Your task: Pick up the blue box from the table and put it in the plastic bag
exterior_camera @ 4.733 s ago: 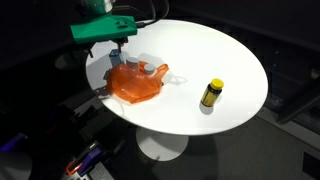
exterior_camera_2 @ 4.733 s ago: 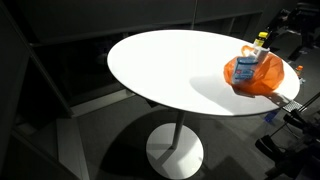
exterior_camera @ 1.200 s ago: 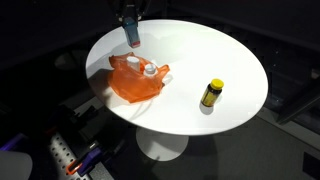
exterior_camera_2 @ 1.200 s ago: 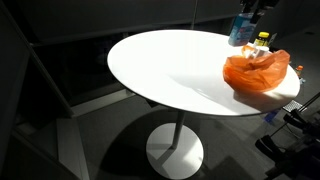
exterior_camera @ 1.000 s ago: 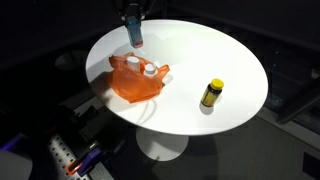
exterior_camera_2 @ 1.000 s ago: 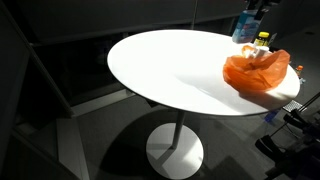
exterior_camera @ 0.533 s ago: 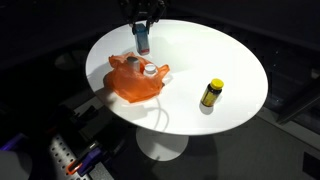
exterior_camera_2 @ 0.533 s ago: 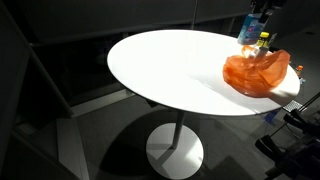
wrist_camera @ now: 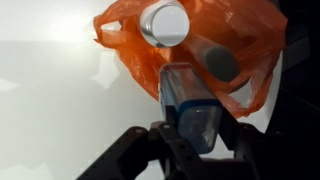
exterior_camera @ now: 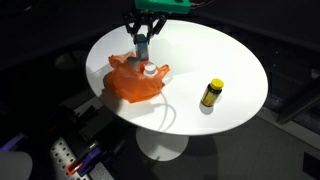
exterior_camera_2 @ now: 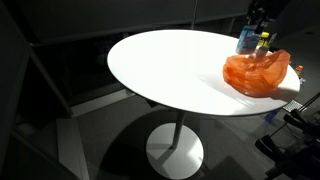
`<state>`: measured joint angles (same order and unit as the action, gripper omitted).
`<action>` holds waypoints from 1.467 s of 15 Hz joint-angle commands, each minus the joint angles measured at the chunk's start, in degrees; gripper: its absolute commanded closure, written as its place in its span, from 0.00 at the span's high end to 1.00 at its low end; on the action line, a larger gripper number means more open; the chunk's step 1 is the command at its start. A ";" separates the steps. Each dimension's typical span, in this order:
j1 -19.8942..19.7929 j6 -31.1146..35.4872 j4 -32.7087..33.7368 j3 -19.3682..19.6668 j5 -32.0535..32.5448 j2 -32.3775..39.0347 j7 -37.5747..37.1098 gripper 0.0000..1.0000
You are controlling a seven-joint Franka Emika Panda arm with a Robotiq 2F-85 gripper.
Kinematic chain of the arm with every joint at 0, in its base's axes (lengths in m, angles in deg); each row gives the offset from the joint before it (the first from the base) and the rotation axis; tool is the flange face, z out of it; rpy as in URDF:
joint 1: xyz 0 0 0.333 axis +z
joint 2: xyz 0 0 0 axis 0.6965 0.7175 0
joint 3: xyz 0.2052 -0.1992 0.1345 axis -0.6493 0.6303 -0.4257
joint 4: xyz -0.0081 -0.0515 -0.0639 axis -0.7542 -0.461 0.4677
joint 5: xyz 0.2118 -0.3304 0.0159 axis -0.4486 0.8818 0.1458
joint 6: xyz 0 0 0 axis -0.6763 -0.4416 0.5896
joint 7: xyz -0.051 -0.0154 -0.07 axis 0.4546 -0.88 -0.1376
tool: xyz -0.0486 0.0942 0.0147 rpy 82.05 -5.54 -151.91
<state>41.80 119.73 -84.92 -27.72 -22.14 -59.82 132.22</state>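
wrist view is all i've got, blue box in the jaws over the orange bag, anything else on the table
Observer: Yes, a yellow bottle stands on the table, well apart from the plastic bag.
Operator: is the bag near the rim
Observer: Yes, in an exterior view it lies close to the table's edge.
Operator: is the box off the surface
Observer: Yes, the gripper holds the blue box in the air, higher than the bag.

You're in what looks like a lab: a round white counter (exterior_camera: 222,48) on a pedestal (exterior_camera_2: 176,154), dark walls all round, cabled gear (exterior_camera: 68,160) on the floor.
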 commanded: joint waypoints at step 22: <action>-0.95 -5.67 7.31 -2.26 7.08 8.65 -0.48 0.20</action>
<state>41.28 113.13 -79.29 -29.05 -17.57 -52.19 132.30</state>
